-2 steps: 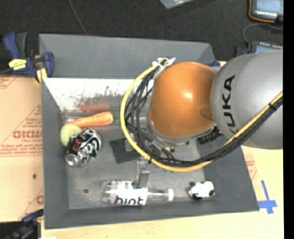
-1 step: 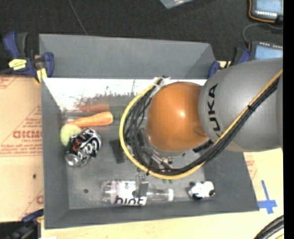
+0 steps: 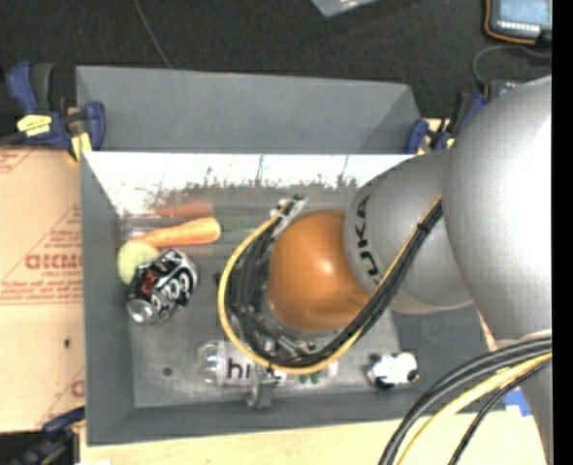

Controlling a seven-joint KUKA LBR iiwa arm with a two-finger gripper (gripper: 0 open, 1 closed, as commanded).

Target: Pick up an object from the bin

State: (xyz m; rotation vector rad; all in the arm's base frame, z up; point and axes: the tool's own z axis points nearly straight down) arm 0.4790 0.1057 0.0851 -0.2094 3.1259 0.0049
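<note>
- Dark floor lies around a grey metal bin (image 3: 247, 114), whose near wall has a clear plastic bottle (image 3: 226, 367) lying on its side against it, with dark lettering on its label.
- From the right of the bottle, the silver arm (image 3: 499, 201) comes in high over the bin's rim and bends downward toward the bottle.
- Its wrist points steeply down, and its rounded orange cover (image 3: 310, 269) sits directly above the bottle's right half.
- Yellow and black cables (image 3: 230, 279) loop round the cover's left side and drop toward the bottle.
- The gripper (image 3: 261, 391) is low at the bottle's middle, on or just against it. The wrist hides most of it, so I cannot tell whether it is wide, narrow or closed on anything.
- Up and to the left of the bottle, a crushed drinks can (image 3: 160, 287) lies on its side.
- Beyond the can, farther from the bottle, is a pale green rounded piece (image 3: 135, 258), and an orange carrot (image 3: 179, 231) lies just past that.
- To the right of the bottle, along the same near wall, sits a small black-and-white toy (image 3: 395, 369), well clear of the gripper.
</note>
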